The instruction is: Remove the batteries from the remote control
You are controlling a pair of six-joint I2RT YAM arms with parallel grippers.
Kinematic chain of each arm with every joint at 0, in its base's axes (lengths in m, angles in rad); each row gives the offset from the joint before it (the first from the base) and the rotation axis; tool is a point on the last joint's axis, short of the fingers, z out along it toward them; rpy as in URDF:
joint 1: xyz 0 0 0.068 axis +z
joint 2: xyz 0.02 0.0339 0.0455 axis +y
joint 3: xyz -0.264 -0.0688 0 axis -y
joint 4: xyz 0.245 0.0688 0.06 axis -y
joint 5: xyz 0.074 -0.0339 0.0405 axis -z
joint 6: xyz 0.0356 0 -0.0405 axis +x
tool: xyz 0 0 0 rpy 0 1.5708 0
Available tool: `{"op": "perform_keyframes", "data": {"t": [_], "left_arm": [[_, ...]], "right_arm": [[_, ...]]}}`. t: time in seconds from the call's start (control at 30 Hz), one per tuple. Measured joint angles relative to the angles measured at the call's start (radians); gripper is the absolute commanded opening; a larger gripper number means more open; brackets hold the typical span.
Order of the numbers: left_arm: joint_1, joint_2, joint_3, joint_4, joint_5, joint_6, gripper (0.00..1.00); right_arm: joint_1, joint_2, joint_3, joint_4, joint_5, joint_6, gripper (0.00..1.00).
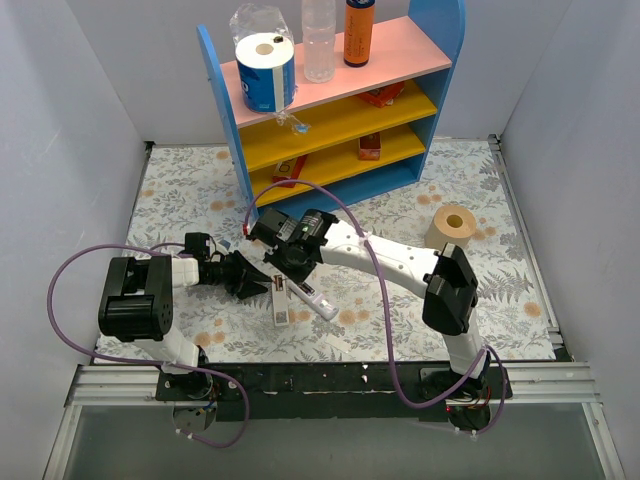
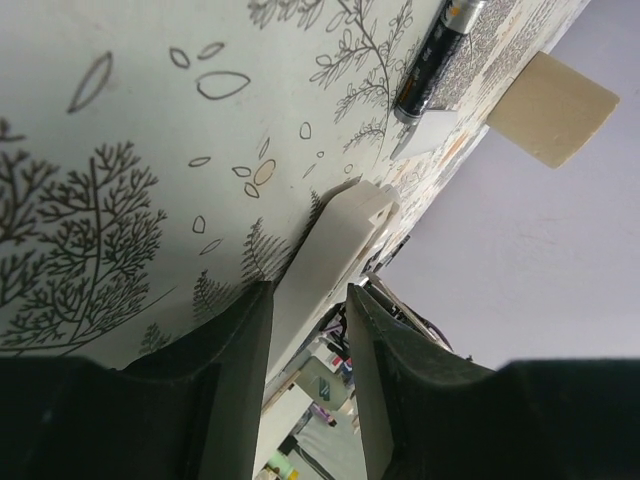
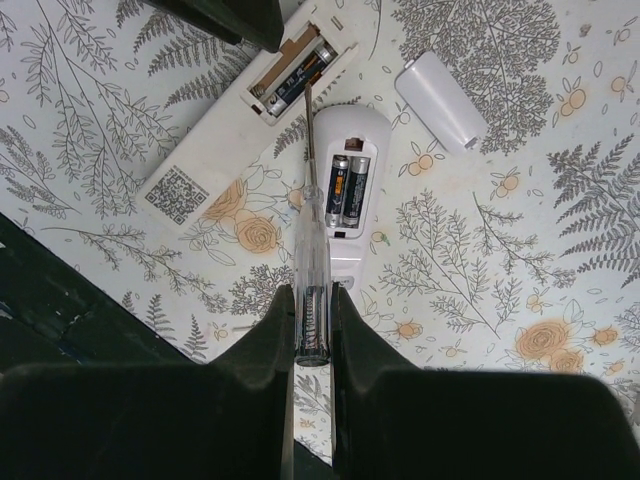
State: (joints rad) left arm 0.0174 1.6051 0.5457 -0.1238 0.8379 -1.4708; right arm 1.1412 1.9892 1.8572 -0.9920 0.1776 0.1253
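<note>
A flat white remote (image 3: 215, 150) with a QR label lies on the floral mat. Its open compartment shows one dark battery (image 3: 300, 72). My left gripper (image 2: 308, 290) is part open at this remote (image 2: 335, 250), and one of its dark fingers (image 3: 230, 15) shows at the compartment end. A second, rounded remote (image 3: 345, 200) lies beside it, open, with two batteries (image 3: 347, 188) inside. My right gripper (image 3: 310, 295) is shut on a clear-handled stick tool (image 3: 310, 240), whose thin tip reaches the first remote's compartment. In the top view both grippers (image 1: 262, 283) (image 1: 290, 268) meet over the remotes (image 1: 282, 303).
A loose white battery cover (image 3: 440, 100) lies right of the remotes. A dark slim cylinder (image 2: 435, 55) lies on the mat; I cannot tell what it is. A blue shelf unit (image 1: 330, 110) stands at the back, and a paper roll (image 1: 455, 225) at the right.
</note>
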Motion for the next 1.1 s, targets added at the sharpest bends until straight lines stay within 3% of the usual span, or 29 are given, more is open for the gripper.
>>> {"op": "perform_keyframes", "data": {"t": [0.63,1.1], "left_arm": [[0.000,0.021,0.000,0.029,0.024,-0.006,0.34],[-0.042,0.040,0.001,0.050,0.026,-0.019,0.25]], "right_arm": [[0.019,0.099,0.143,-0.111,0.025,-0.013,0.01],[0.051,0.210,0.323,-0.232,0.056,-0.054,0.01]]}}
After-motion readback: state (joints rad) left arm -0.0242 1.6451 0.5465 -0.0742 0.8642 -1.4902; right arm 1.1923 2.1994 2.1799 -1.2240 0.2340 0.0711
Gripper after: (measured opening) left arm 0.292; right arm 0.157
